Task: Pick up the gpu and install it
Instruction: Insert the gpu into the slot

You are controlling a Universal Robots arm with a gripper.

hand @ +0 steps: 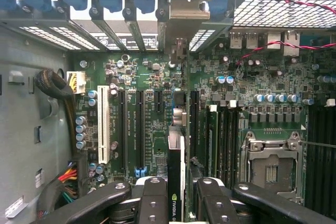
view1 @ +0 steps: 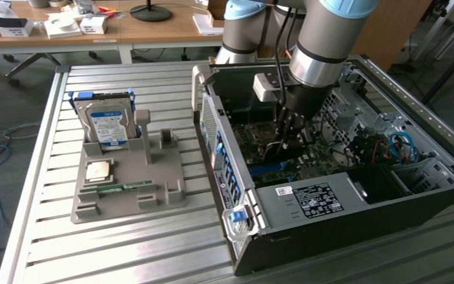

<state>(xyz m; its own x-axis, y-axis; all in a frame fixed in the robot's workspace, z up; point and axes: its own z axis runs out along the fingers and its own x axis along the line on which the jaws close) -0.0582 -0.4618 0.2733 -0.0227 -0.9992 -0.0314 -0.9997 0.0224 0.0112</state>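
The arm [view1: 321,41] is built of thick cylindrical segments in matt silver-grey, with pale blue joint caps [view1: 353,6] and a black band [view1: 315,57] ringing the lower segment. Black cables [view1: 284,35] run alongside it. A small off-white box [view1: 265,87] is fixed at the wrist. The end effector [view1: 292,142] is dark and narrow. Seen from the wrist view, its black fingers [hand: 152,205] are glossy, rounded links carrying round screw heads [hand: 155,181].

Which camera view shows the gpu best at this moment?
The wrist view: the gpu stands edge-on, clamped in the gripper, over the motherboard. In the exterior view the gripper is deep inside the computer case, and the card there is too dark to make out.
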